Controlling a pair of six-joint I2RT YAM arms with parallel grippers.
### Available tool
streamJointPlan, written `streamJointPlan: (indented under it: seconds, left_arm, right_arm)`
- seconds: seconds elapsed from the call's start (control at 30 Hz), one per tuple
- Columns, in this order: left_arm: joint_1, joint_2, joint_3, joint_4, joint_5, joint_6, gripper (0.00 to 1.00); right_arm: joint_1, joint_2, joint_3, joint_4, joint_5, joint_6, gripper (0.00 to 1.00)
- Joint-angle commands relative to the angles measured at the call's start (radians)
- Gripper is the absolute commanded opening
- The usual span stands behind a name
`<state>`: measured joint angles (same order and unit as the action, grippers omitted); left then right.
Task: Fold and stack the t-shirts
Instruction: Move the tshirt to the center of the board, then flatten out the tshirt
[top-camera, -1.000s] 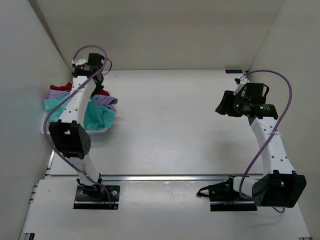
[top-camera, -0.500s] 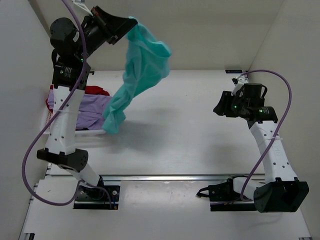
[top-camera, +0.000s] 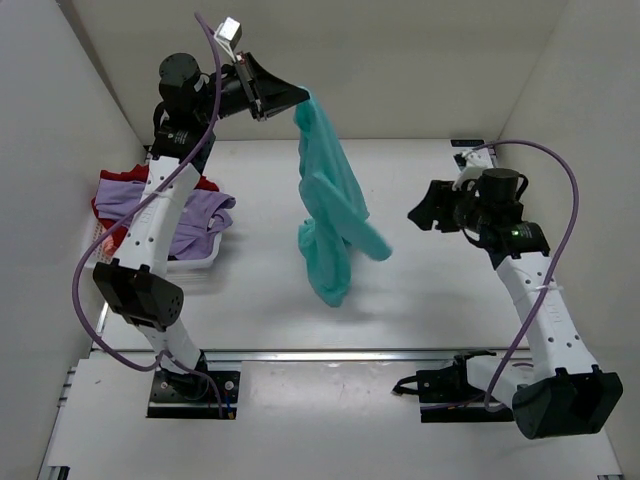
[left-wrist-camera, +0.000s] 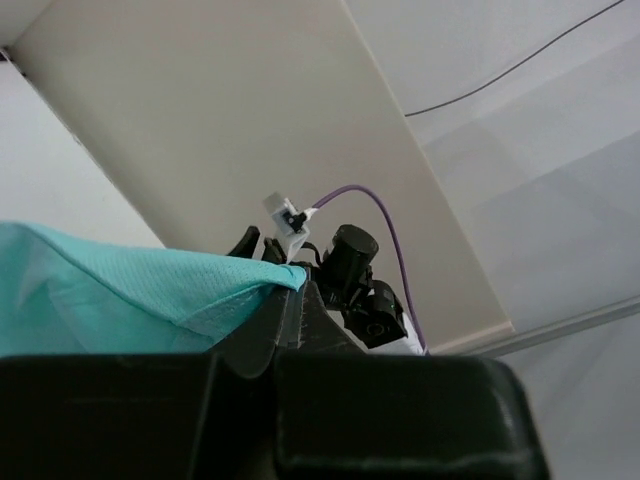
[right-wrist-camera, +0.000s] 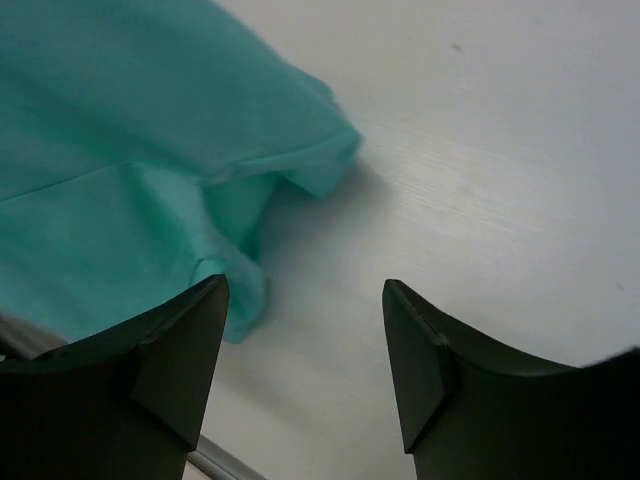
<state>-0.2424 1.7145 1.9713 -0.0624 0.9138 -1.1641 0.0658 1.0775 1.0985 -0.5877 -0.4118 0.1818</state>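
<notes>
The teal t-shirt (top-camera: 325, 200) hangs in the air over the middle of the table (top-camera: 440, 310), long and bunched up. Its bottom end is low, but I cannot tell if it touches the table. The left end effector (top-camera: 297, 99) is clenched on the shirt's top edge and holds it up high, likely so it can fall open and be laid flat. The right end effector (top-camera: 418, 213) hovers to the right of the shirt, fingers apart and holding nothing, maybe ready to catch a loose corner. The lavender t-shirt (top-camera: 195, 215) and red t-shirt (top-camera: 118, 178) lie in the white basket (top-camera: 195, 262) on the left.
</notes>
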Motion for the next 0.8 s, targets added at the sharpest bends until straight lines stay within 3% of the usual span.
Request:
streamJointPlan:
  seconds: [0.0, 0.03, 0.13, 0.23, 0.47, 0.67, 0.77]
  left_arm:
    - [-0.014, -0.067, -0.009, 0.009, 0.045, 0.017, 0.00]
    - [-0.009, -0.069, -0.035, 0.015, 0.051, 0.012, 0.00]
    - [-0.009, -0.082, -0.057, -0.017, 0.051, 0.035, 0.00]
    - [-0.003, -0.086, -0.069, -0.046, 0.046, 0.050, 0.00]
    - [-0.008, -0.095, -0.084, -0.125, 0.002, 0.110, 0.00]
    - [-0.023, -0.089, -0.074, -0.171, -0.053, 0.132, 0.00]
    - [-0.028, -0.089, -0.078, -0.183, -0.064, 0.139, 0.00]
  right_arm:
    - [0.136, -0.016, -0.023, 0.294, -0.076, -0.010, 0.61]
    - [0.187, -0.002, -0.025, 0.352, -0.068, -0.027, 0.67]
    - [0.258, 0.054, -0.002, 0.426, -0.064, -0.064, 0.70]
    - [0.409, 0.101, 0.020, 0.469, -0.021, -0.123, 0.75]
    - [0.647, 0.208, 0.032, 0.620, 0.198, -0.248, 0.83]
    - [0.796, 0.280, -0.031, 0.819, 0.508, -0.301, 0.96]
    - [0.796, 0.341, -0.011, 0.873, 0.530, -0.262, 0.96]
